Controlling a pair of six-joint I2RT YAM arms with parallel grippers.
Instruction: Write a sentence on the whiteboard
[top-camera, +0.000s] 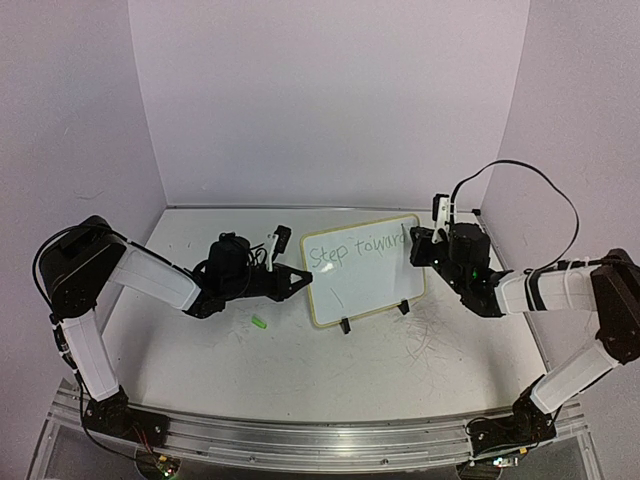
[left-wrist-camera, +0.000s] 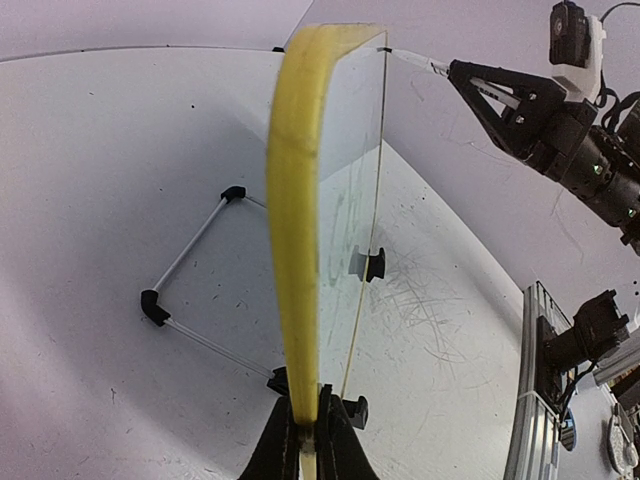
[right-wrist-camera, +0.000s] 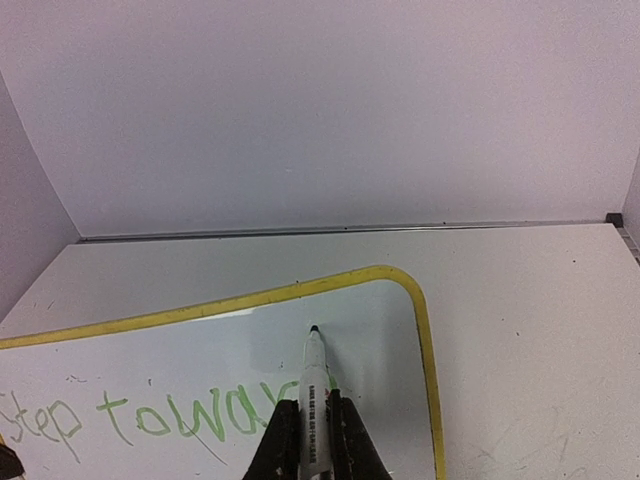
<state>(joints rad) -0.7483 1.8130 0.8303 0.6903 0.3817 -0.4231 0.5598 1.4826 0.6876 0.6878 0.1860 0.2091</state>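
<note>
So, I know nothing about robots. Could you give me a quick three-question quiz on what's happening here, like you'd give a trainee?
1. True or false: the left tool is shut on the rim of the whiteboard.
2. What does the right tool hold? A) a sponge B) a marker C) nothing
3. Fill in: the first word of the sentence on the board is ____.

Key: 1 true; 2 B; 3 Step
</note>
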